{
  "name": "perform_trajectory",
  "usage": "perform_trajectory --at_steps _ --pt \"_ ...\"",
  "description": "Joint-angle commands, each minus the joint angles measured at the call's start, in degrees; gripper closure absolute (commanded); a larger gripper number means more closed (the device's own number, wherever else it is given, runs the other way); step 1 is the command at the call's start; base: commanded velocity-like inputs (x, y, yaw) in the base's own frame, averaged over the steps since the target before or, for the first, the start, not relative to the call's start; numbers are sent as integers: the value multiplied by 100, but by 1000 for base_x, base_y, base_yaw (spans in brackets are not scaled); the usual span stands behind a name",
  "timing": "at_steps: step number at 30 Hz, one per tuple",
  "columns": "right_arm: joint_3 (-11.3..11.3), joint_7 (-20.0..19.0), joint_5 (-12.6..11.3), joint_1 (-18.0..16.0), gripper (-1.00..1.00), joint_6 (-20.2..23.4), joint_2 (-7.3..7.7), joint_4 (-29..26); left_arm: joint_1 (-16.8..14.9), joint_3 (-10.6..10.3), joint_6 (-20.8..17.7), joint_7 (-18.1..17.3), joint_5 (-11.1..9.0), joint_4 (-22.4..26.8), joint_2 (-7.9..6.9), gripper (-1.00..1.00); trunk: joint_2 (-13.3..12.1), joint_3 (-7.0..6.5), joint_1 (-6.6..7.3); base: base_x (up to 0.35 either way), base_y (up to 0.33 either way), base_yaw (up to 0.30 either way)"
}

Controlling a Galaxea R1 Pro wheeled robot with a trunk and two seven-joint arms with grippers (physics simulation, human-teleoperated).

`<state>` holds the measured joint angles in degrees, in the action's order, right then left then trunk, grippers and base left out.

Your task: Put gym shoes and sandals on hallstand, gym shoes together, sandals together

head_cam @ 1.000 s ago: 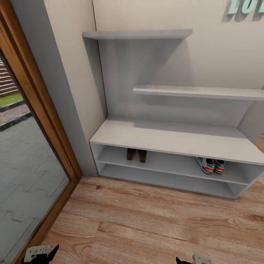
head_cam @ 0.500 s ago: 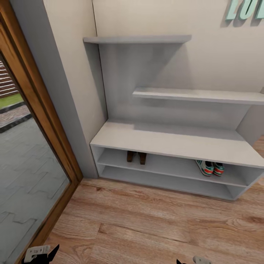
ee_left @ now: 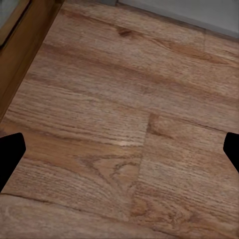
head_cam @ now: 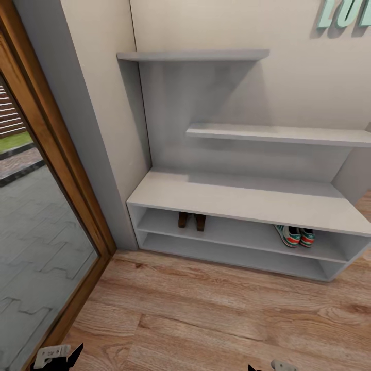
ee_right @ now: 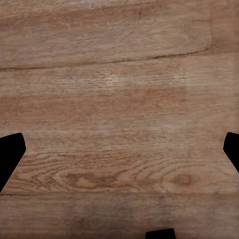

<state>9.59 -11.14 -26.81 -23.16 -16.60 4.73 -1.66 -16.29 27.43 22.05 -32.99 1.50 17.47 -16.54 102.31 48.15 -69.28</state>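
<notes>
Head view matches your last frame: dark-brown cork-soled sandals (head_cam: pixel 191 220) and green-striped white gym shoes (head_cam: pixel 296 235) sit apart on the light-grey hallstand's (head_cam: pixel 247 198) upper shelf. Teal wall lettering (head_cam: pixel 344 13) is cropped, unreadable. Both your grippers' (ee_left: pixel 119 149) (ee_right: pixel 119 149) jaws are spread wide above wood-plank floor (head_cam: pixel 206 309).

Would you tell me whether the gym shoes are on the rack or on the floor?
On the rack: the gym shoes sit side by side on the hallstand's upper open shelf.

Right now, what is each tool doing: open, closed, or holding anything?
Left tool: open, holding nothing, above the light-brown wood-plank floor.
Right tool: open, holding nothing.
</notes>
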Motion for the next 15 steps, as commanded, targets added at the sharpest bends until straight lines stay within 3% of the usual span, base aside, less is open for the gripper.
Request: perform_trajectory --at_steps 1,15 --pt "43 -28 -61 -4 -100 -19 1 10 -5 42 10 -41 16 -6 2 -100 2 4 1 0 0 0" --pt "43 -28 -61 -4 -100 -19 1 16 -5 43 17 -41 -1 1 1 -100 2 4 1 0 0 0"
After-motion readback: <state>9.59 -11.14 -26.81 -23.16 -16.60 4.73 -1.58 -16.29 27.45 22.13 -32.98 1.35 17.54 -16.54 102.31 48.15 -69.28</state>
